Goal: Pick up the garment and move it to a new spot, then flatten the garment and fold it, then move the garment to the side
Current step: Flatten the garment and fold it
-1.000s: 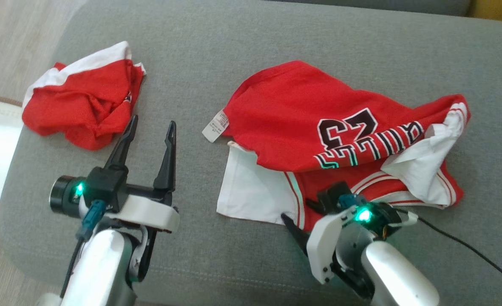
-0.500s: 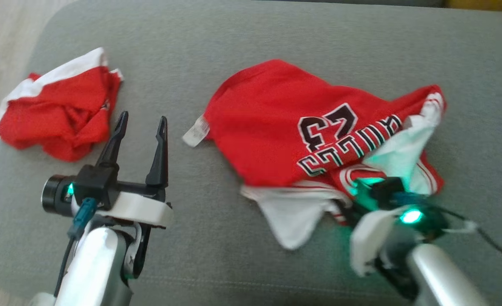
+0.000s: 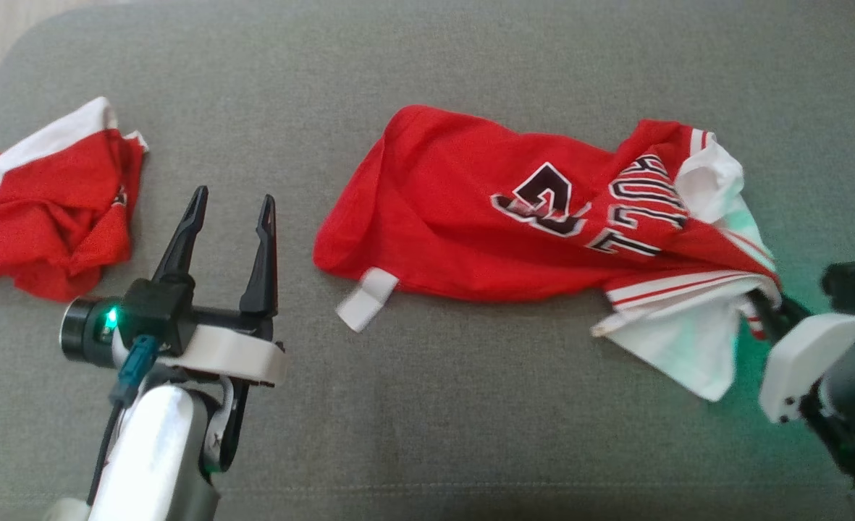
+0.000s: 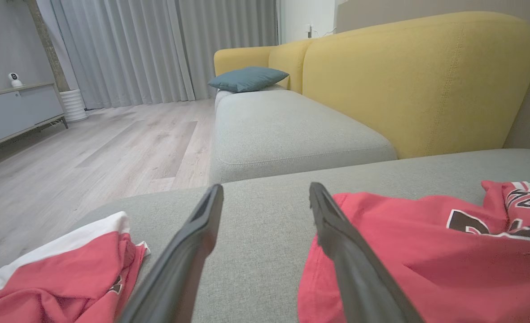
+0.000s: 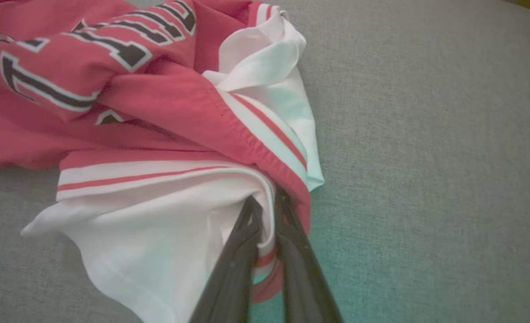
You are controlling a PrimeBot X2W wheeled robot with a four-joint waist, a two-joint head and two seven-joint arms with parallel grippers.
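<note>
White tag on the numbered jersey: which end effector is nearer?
Left. The left end effector is open just left of the white tag, not touching. The right end effector is shut on the jersey at its far end.

The jersey (image 3: 470,231) lies stretched across the middle and right of the sofa seat (image 3: 427,405). Its label (image 3: 366,298) is at its near left edge, and its right-hand hem is pinched by the right gripper (image 3: 761,304). A crumpled garment (image 3: 51,217) lies well apart at the far left, and the left gripper (image 3: 234,195) hangs between the two, touching neither.
</note>
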